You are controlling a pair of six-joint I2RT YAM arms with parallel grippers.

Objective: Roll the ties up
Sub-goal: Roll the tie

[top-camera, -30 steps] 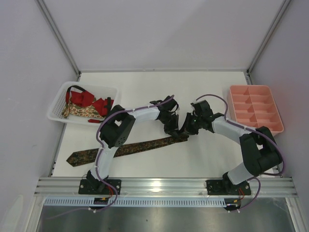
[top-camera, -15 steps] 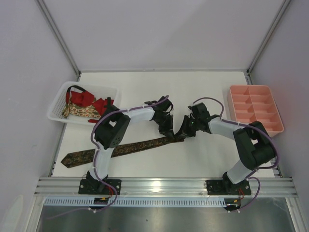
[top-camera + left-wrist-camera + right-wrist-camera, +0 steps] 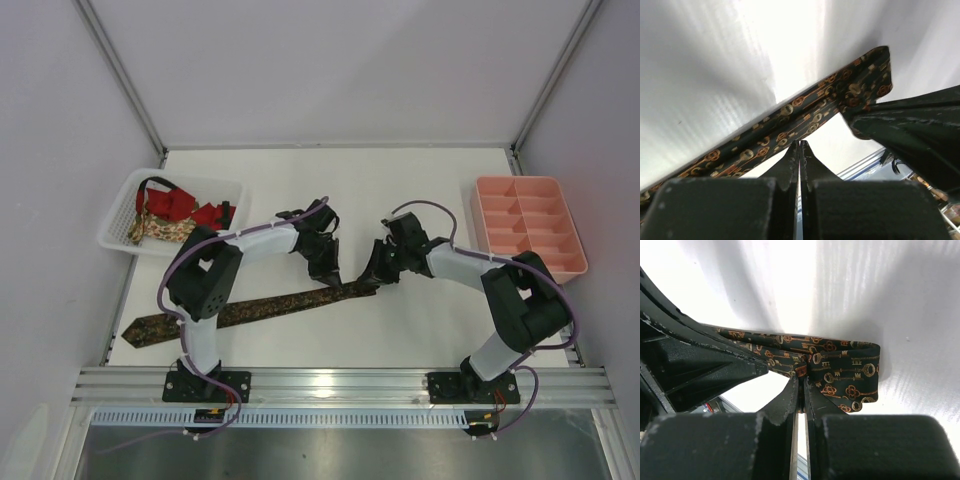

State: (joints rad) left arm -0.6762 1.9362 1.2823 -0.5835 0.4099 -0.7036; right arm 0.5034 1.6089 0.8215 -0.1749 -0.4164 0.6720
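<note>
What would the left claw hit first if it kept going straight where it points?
The left claw would probably meet the dark key-patterned tie lying just ahead of its shut tips; it may even be touching it.

- The right gripper [image 3: 801, 382] rises from the bottom edge, its two dark fingers [image 3: 785, 397] drawn almost together — only a thin slit shows between them.
- Their tips meet on the near edge of the dark tie [image 3: 845, 367], which is patterned with gold and reddish keys.
- The tie is folded back on itself at its right end, so two layers lie one over the other.
- The left gripper [image 3: 705, 365] fills the left side, its tip touching the tie just beside the right fingertips.
- Under it all lies the white table [image 3: 790, 285] — bright with glare.
</note>
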